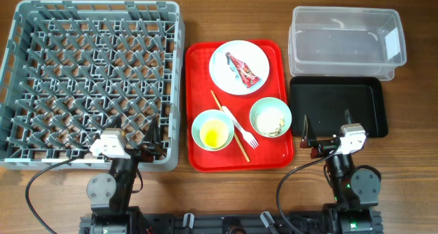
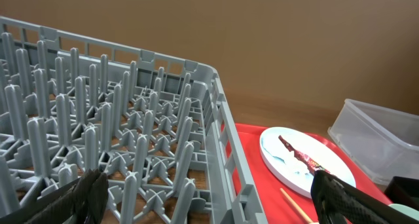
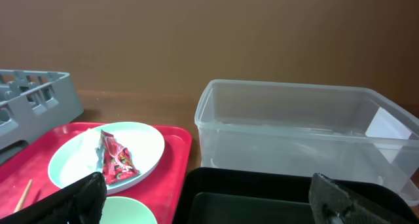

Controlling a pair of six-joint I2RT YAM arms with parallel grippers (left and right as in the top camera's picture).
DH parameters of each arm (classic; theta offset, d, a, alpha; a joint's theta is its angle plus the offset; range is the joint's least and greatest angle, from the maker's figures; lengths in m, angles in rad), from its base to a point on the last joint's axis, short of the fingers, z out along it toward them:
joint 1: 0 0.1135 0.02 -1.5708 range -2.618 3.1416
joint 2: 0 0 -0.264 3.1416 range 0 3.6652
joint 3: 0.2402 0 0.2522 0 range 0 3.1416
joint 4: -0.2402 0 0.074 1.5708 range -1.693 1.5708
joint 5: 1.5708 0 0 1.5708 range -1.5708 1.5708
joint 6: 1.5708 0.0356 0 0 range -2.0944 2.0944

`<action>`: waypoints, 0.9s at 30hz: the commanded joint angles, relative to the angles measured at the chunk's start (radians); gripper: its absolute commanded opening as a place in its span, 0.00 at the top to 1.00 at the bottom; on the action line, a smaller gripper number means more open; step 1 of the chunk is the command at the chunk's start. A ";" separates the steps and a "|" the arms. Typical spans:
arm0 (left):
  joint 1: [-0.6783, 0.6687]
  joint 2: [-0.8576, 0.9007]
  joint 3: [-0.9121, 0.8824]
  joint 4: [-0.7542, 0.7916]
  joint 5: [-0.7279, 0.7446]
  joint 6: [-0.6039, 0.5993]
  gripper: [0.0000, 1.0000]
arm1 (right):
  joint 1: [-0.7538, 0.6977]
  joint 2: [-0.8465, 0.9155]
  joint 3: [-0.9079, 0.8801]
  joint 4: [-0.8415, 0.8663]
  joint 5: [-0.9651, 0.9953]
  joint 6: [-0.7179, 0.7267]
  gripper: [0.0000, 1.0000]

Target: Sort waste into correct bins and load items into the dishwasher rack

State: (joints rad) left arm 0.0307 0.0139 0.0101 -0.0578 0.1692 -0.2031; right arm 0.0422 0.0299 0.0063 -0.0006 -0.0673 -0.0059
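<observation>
Since the dishwasher rack [image 1: 99, 6], just ahead of the left gripper [image 2: 209, 177], holds nothing, sorting looks not yet begun; both grippers hang with fingers apart, empty. Next, I judge, the right gripper [image 3: 208, 179] must reach forward and left over the red tray [image 1: 198, 104] to the plate [image 3: 72, 162], where the snack wrapper [image 3: 116, 158] lies flat, long axis diagonal, near end pointing toward that gripper.
</observation>
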 commanded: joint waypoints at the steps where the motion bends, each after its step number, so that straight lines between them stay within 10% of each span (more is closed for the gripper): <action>1: -0.006 -0.010 -0.005 -0.004 -0.003 0.013 0.00 | -0.004 0.007 -0.001 0.003 -0.008 -0.013 0.00; 27: -0.006 0.003 -0.005 -0.004 -0.006 0.013 0.00 | -0.004 0.007 0.000 0.002 -0.008 0.010 0.00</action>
State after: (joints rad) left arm 0.0307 0.0139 0.0101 -0.0578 0.1692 -0.2031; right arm 0.0422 0.0299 0.0063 -0.0006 -0.0673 -0.0051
